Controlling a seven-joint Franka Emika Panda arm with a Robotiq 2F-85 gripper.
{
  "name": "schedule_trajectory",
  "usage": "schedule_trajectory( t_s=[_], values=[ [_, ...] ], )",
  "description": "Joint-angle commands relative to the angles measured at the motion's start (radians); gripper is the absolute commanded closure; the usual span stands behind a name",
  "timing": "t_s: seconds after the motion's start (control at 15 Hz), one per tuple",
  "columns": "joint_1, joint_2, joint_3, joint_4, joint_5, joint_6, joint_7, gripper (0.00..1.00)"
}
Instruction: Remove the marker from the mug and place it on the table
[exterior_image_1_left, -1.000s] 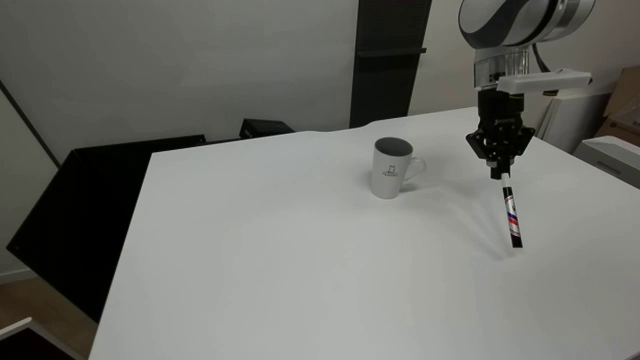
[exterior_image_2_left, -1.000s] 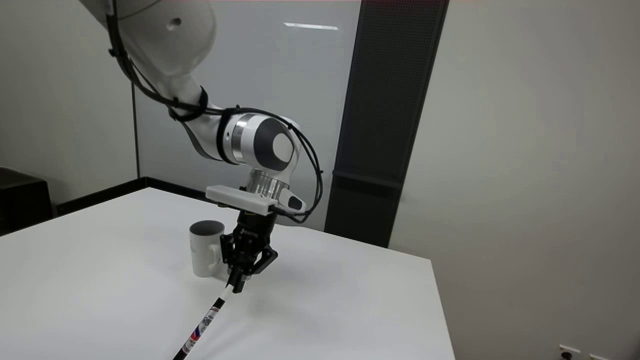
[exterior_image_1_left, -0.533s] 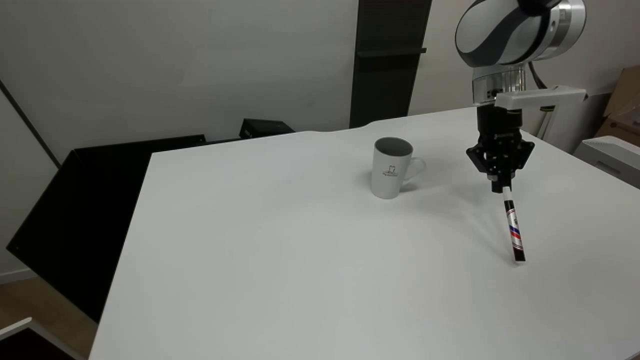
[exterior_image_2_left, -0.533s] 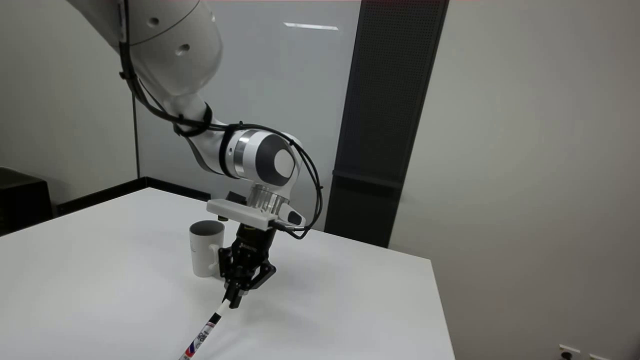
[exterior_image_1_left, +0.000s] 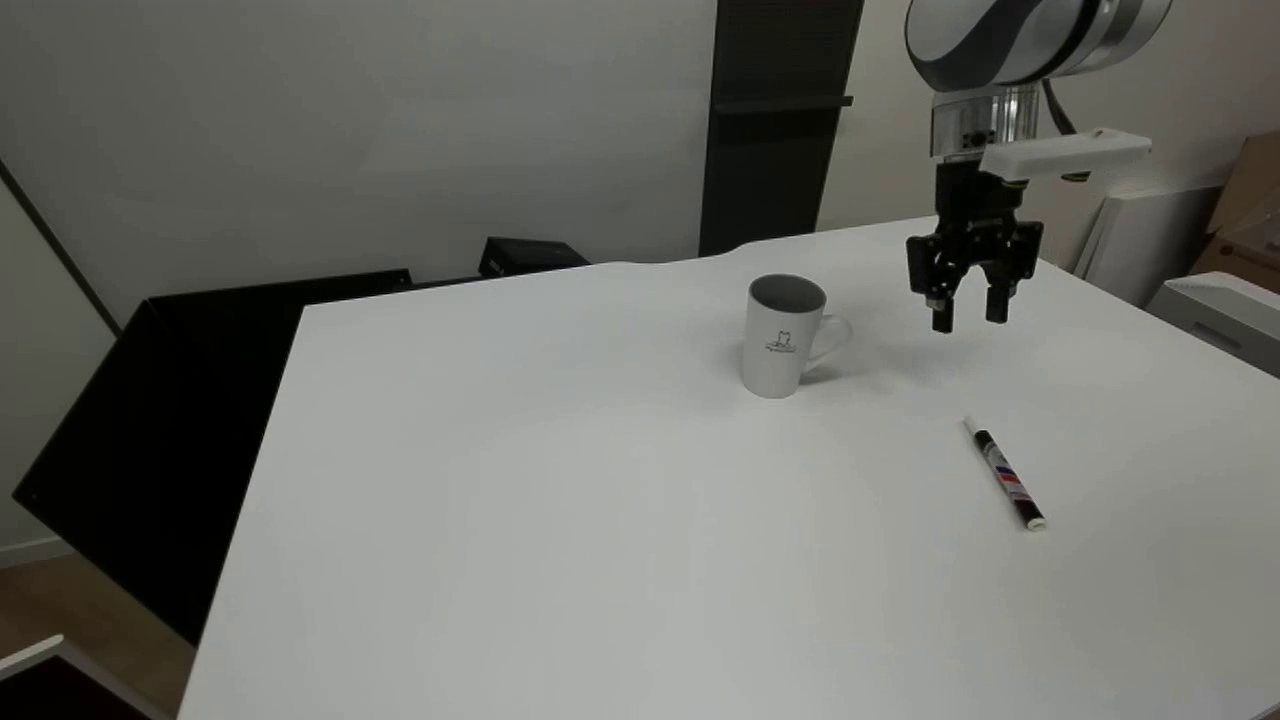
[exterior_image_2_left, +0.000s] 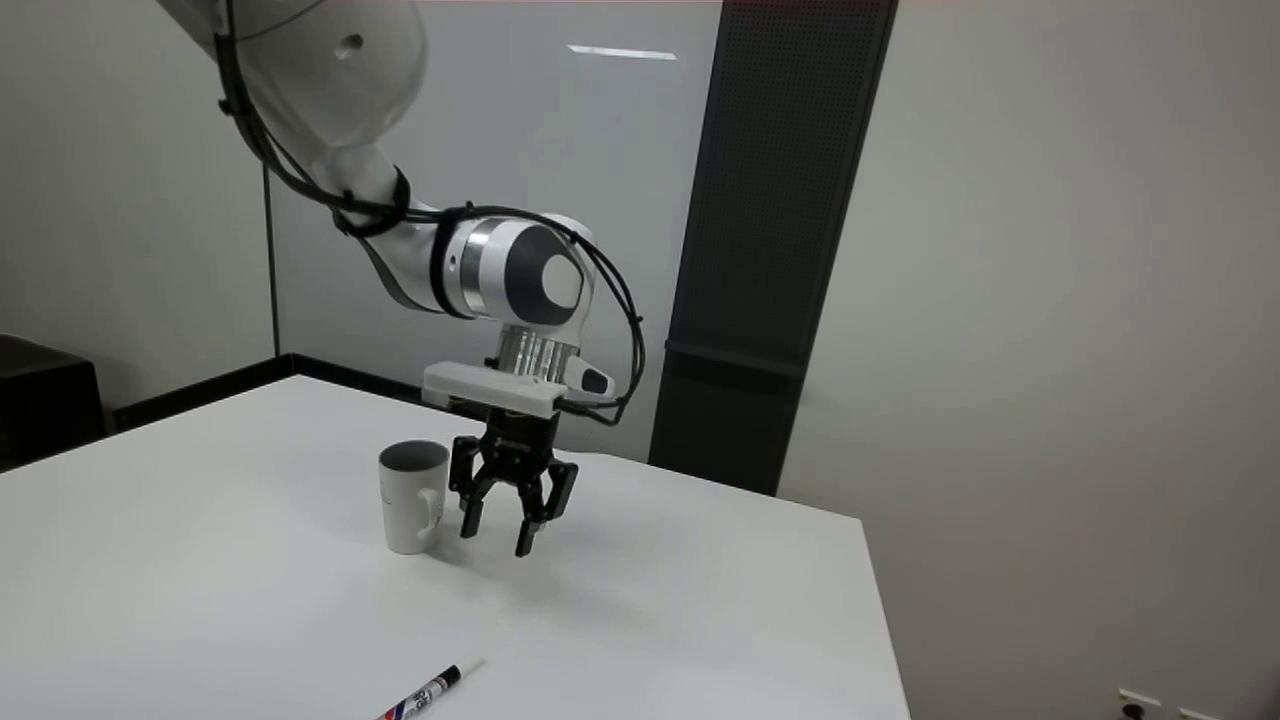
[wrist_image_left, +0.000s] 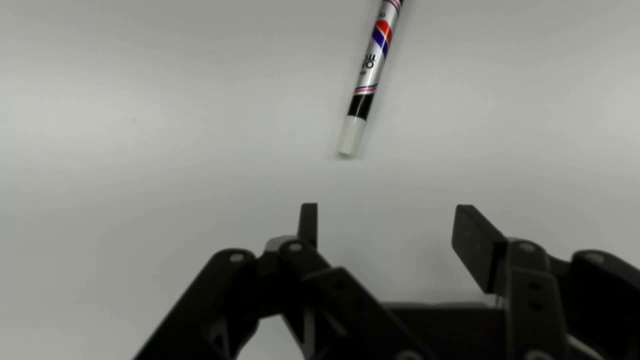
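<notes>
Silver and black marker (wrist_image_left: 372, 65), red-and-blue striped, white-tipped, flat on the table (exterior_image_1_left: 550, 500), gripper (wrist_image_left: 386, 206) jaws apart.

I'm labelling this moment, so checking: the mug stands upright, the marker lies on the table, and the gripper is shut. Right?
Not quite: the gripper is open, its jaws apart, as the wrist view shows. The mug stands upright, and the marker lies on the table.

Both exterior views slant down, sharing table (exterior_image_1_left: 500, 520) and mug (exterior_image_1_left: 770, 355); the wrist view faces down, closer.
</notes>
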Motion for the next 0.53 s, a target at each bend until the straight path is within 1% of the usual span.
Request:
schedule_trajectory(
  t_s=[0.0,0.13,0.2,0.27,0.33,0.47],
  values=[
    [0.021,-0.132,0.009,-0.105,-0.054,0.153,-0.043,0.01],
    [0.02,-0.194,0.025,-0.162,-0.059,0.26,-0.09,0.0],
    [0.018,-0.218,0.033,-0.177,-0.048,0.284,-0.094,0.0],
    [0.017,-0.135,0.025,-0.087,-0.044,0.223,-0.071,0.0],
    [0.018,-0.156,0.029,-0.1,-0.044,0.231,-0.074,0.0],
    [0.017,-0.153,0.029,-0.101,-0.044,0.227,-0.074,0.0]
  ],
)
